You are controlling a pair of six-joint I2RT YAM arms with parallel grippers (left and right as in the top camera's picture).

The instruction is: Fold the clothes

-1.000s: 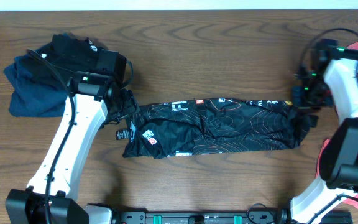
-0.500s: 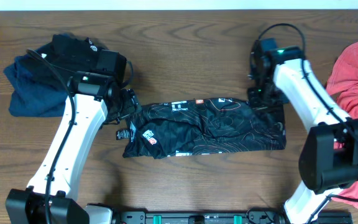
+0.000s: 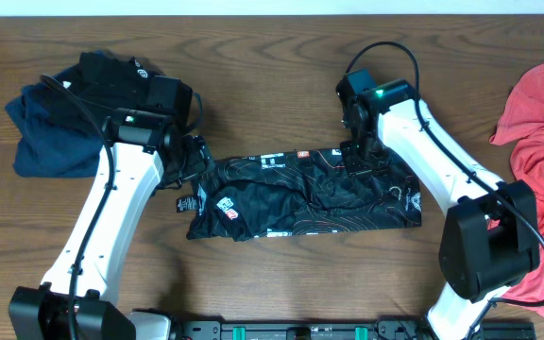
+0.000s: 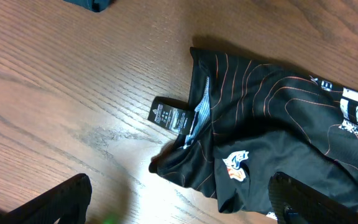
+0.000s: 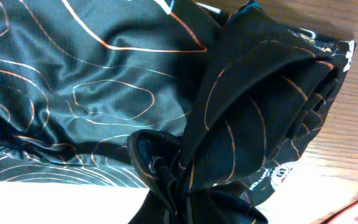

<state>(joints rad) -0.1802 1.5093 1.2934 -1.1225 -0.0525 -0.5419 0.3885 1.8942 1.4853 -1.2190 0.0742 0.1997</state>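
**On a wooden surface [image 3: 281,66], a black jersey [image 3: 291,198] part-folded between two robot arms**

In the middle of the brown, wood-grained surface lies the black jersey. It forms a long, crumpled band printed with thin orange contour lines and white lettering. The right gripper [image 3: 359,161] is pinched shut on a bunch of the jersey's right end, which is doubled over towards the middle. The left gripper [image 4: 179,200] hangs wide open just above the left end, holding nothing. A black care label [image 4: 169,116] sticks out onto the wood there.

The cloth looks thin, light, limp and rather slick. It will probably sag and slide rather than hold a crease. The hems and corners look like the best places to take hold, pinching through every layer.

A coral-red garment [image 3: 536,123] lies rumpled at the right edge, well apart from the jersey. At the far left sits a pile of dark navy and black clothes [image 3: 50,132]. Of the room, only a pale strip [image 3: 272,6] shows beyond the surface's far edge.
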